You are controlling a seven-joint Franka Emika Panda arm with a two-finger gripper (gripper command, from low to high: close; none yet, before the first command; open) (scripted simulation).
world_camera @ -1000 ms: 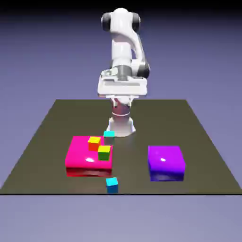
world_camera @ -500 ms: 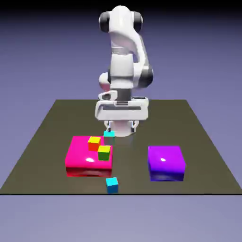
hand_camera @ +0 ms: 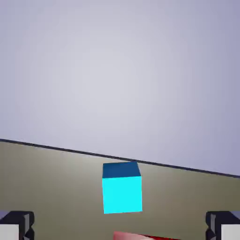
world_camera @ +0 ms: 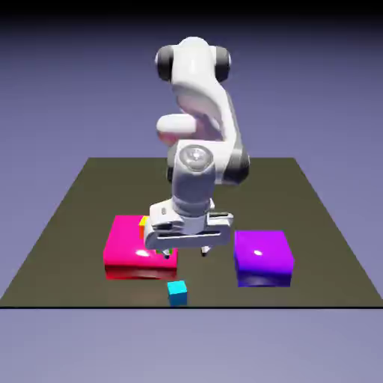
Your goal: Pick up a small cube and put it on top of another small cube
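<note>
The claw (world_camera: 185,253) has come forward and down from its place in front of the robot's base half a second ago. The arm (world_camera: 193,168) now reaches out toward the near edge of the surface (world_camera: 213,293), and its hand hangs between the pink block (world_camera: 131,247) and the purple block (world_camera: 262,258), overlapping the pink block's side in the exterior view. The claw is released, its two fingers spread wide with nothing between them.

The farther cyan cube, seen earlier just beyond the pink block, is now hidden behind the hand. Of the orange cube with the yellow top (world_camera: 143,226), only a part still shows, at the hand's edge on the exterior view's left; of the green-and-yellow cube, just slivers of green remain in sight.

The near cyan cube (world_camera: 177,293) has not shifted: it sits by the near edge of the surface, left of that edge's middle in the exterior view, apart from both blocks. In the hand view it lies ahead of the fingertips (hand_camera: 18,222), between their lines, with the edge of the surface passing close behind it. A bit of red shows at the bottom of the hand view. No container is in sight.
</note>
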